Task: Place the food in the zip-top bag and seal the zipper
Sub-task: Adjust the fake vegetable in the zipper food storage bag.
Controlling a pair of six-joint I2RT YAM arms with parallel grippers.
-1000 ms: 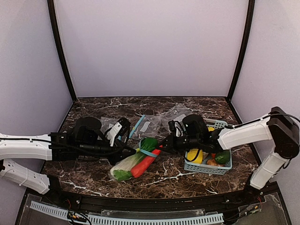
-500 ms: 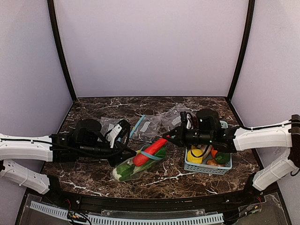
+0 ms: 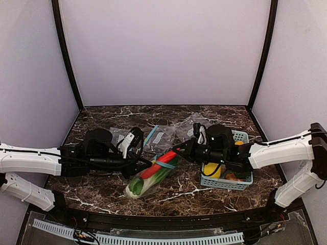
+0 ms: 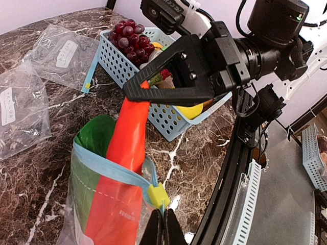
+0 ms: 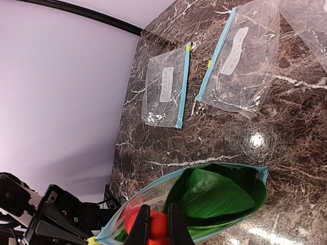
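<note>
The right pincer [image 4: 135, 93] is closed on the top end of the red-orange vegetable [image 4: 126, 148]. The left pincer [image 4: 163, 229] is squeezed tight on the zipper [image 4: 102, 164], just under its yellow slider [image 4: 158, 195].

The zip-top bag [image 3: 144, 182] leans up from the bench [image 3: 194, 198] between the 2 arms, and its mouth is open. The leafy vegetable [image 5: 214, 196] is inside it, with its green leaves at the mouth. The red-orange vegetable is partly inside too. Its low end is in the bag and its top end sticks out past the blue strip.

The blue basket [image 4: 127, 69] stands just right of the bag. It holds purple grapes [image 4: 130, 43] and a yellow lemon [image 3: 212, 170]. There is other fruit under the right arm that is hard to make out.

3 other bags [image 5: 166, 92] [image 5: 240, 56] lie flat on the bench behind, well apart from the big bag.

1 second ago the red-orange vegetable lay lower along the bag. Now its top end is lifted and the bag stands steeper. The right arm was bent up high then, and its pincer has risen since. The left pincer has stayed in about the same place.
</note>
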